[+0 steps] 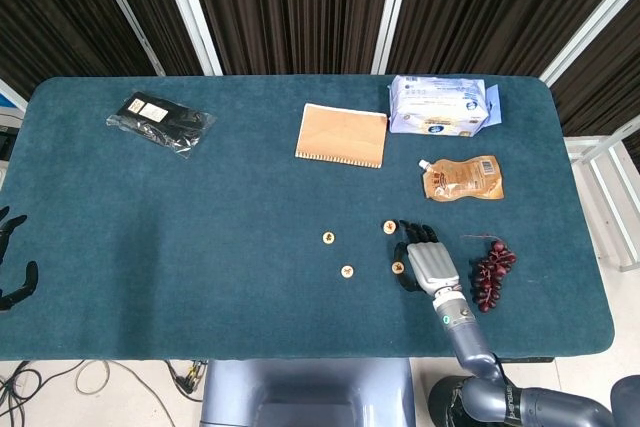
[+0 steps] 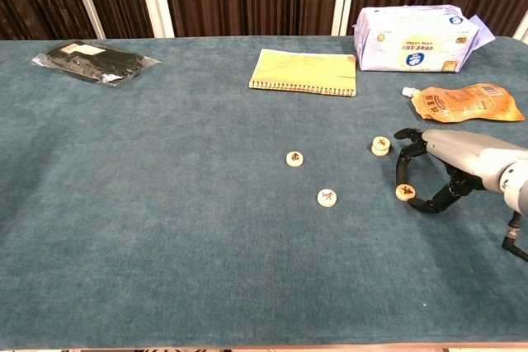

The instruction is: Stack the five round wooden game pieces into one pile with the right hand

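Note:
Four round wooden pieces show on the blue table. One piece and another lie just right of centre. A third piece looks thicker, perhaps two stacked. My right hand arches over the fourth piece and pinches it between a finger and the thumb, still on the cloth. My left hand hangs at the table's far left edge, fingers apart and empty.
A bunch of dark grapes lies just right of my right hand. Behind it are an orange pouch, a tissue pack and a notebook. A black packet sits at the back left.

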`<state>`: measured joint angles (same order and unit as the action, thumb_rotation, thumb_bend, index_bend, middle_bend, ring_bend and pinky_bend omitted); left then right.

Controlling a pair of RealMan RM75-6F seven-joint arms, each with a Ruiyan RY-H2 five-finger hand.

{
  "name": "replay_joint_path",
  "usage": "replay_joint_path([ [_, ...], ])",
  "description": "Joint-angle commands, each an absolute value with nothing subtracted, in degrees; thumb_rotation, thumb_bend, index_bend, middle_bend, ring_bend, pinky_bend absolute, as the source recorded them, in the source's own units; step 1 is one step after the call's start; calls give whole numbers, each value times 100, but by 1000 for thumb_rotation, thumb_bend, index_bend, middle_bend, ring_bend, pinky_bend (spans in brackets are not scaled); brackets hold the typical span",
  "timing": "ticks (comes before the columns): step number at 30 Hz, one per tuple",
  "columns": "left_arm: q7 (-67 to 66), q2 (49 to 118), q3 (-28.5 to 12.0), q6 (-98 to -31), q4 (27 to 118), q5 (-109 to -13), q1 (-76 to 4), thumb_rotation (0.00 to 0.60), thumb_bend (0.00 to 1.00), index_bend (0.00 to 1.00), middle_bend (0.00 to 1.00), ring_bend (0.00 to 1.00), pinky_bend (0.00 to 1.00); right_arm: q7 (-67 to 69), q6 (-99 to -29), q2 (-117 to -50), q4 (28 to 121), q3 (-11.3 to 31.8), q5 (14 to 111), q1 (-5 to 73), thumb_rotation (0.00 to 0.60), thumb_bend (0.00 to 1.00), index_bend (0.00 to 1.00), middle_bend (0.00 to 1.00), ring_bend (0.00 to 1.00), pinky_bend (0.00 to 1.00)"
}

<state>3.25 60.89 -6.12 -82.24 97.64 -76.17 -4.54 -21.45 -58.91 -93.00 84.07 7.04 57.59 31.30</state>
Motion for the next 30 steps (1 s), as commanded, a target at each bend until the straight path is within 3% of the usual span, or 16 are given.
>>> replay_joint_path([
  [1,326,6090,-612,-8223,9764,-7615,-455,600,485,143,0,0,0,-2141,-5881,-9302,8410,708,5756,3132,600,417,481,0,0,0],
  [16,337,6086,-615,-8224,9765,-7616,-455,600,485,143,0,0,0,-2144,-5876,-9073,8693,897,5704,3193,600,416,555,0,0,0],
  [23,320,6092,-616,-8236,9775,-7627,-456,600,485,143,0,0,0,-2402,-5747,-8580,9088,1328,5328,3495,600,416,555,0,0,0],
  [30,306,6097,-616,-8248,9765,-7627,-452,600,485,143,0,0,0,-2568,-5390,-8716,8799,1502,4829,3893,600,417,555,0,0,0],
])
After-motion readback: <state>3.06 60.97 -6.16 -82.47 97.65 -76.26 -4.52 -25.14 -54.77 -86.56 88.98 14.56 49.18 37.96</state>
